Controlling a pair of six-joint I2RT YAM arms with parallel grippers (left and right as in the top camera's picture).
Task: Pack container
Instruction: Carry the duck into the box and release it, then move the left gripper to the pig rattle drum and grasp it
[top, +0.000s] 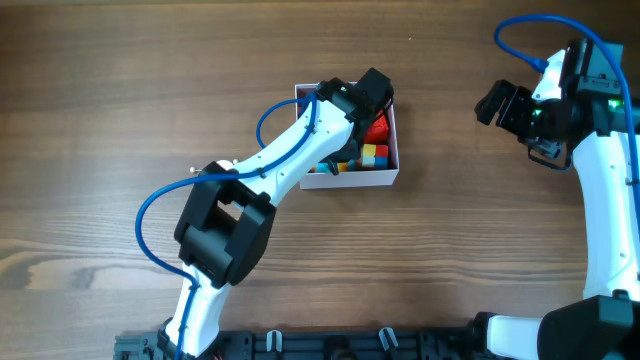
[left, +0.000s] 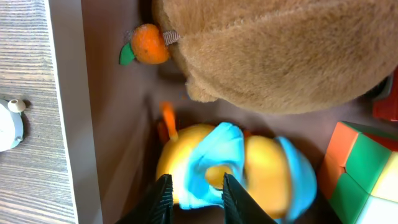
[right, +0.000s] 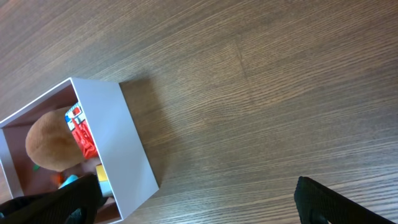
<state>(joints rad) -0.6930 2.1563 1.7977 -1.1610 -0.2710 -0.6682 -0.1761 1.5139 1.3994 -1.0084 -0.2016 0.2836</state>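
Brown wooden worktop (top: 120, 120) is carrying the square shallow container, thin white walls and dusty pink inside (top: 362, 181), at its middle | probably feeling light, walls bending easily, so gripping one wall near a corner | left hand (left: 196, 200) is hanging inside it over a yellow-and-blue toy (left: 264, 165), grip impossible to tell | right hand (top: 503, 108) is hovering well apart, spread and empty

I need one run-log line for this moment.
left gripper partly open above yellow-blue toy in container | right gripper open, empty, away from container | plush inside

I see the wood table (top: 100, 80) carrying the container (top: 365, 180) just 12 o'clock of centre, with a small white piece (left: 9, 124) beside its wall.
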